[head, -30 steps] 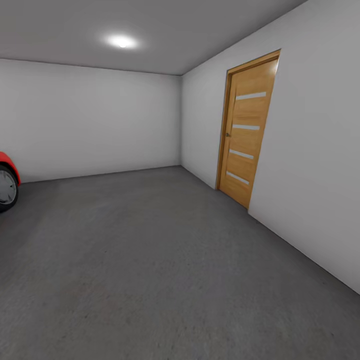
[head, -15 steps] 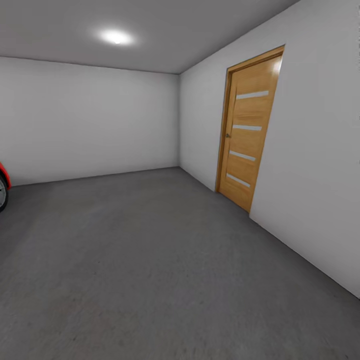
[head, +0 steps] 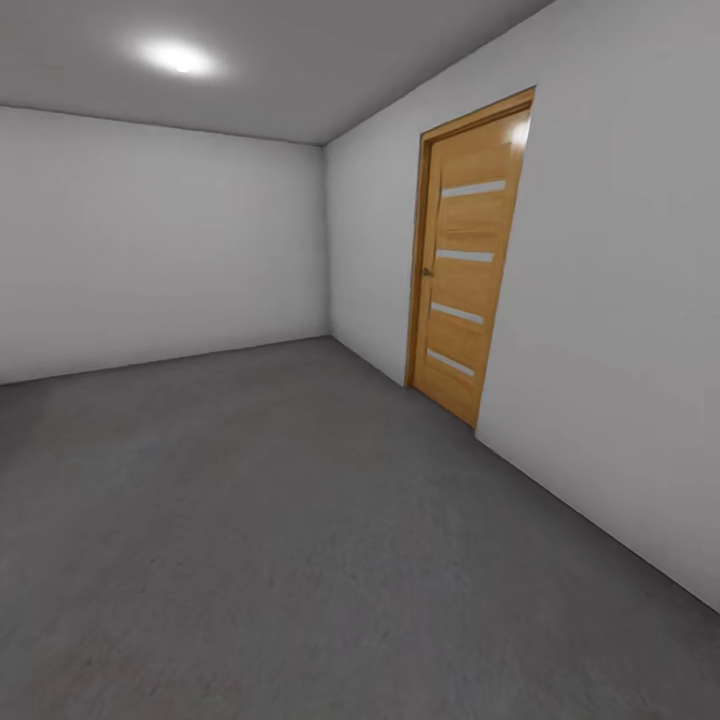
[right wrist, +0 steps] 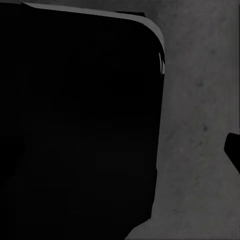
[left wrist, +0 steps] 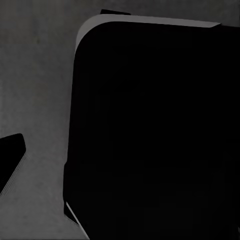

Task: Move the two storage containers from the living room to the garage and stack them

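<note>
Since a second ago the head camera has swung to the right: the red car that sat at the left edge has slipped out of the frame, and the door (head: 463, 255) and the ceiling light (head: 178, 57) now sit further left in the picture. That is the camera turning, not the things shifting.

From the head view the garage is a bare room, with white-grey walls (head: 150, 240) meeting at a corner in the upper middle of the frame. Its dark, mottled floor (head: 280, 520) fills the lower half. A wooden door with four pale horizontal strips stands closed in the right-hand wall, right of centre. One round light glows at the upper left on the grey ceiling.

Each wrist view looks down on the same grey floor (left wrist: 35, 75), with a large black rounded body (left wrist: 150, 130) covering most of the frame, and a similar dark mass (right wrist: 75, 125) at the left edge in the left view and the right edge in the right view. Whether either arm's jaws are released or clenched, I cannot tell.
</note>
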Tool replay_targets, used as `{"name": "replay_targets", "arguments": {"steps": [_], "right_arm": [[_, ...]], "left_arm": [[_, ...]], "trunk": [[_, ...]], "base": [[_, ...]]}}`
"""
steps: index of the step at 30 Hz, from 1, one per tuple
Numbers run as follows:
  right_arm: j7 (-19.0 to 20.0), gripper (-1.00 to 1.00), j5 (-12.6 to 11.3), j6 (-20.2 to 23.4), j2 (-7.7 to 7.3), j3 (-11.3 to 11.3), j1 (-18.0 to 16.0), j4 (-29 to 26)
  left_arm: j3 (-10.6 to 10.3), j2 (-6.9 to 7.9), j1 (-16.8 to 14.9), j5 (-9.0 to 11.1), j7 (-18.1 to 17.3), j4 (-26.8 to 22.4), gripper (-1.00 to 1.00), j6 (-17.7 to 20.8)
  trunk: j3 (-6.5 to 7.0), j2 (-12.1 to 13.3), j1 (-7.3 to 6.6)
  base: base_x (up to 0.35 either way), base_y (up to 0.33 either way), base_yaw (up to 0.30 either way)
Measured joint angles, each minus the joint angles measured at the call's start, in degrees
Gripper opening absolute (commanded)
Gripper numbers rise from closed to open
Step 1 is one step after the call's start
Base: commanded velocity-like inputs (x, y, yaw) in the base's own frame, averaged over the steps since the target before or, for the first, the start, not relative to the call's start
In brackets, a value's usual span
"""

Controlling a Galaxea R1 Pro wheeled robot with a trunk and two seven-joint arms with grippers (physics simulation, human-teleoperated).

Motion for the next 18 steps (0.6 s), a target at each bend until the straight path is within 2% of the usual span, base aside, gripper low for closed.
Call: {"name": "replay_targets", "arguments": {"steps": [18], "right_arm": [[0.0, 1.00, 0.0, 0.1, 0.00, 0.1, 0.0, 0.0]], "left_arm": [[0.0, 0.00, 0.0, 0.0, 0.0, 0.0, 1.00, 0.0]], "trunk": [[0.00, 0.0, 0.00]], "base": [[0.322, 0.000, -0.003]]}}
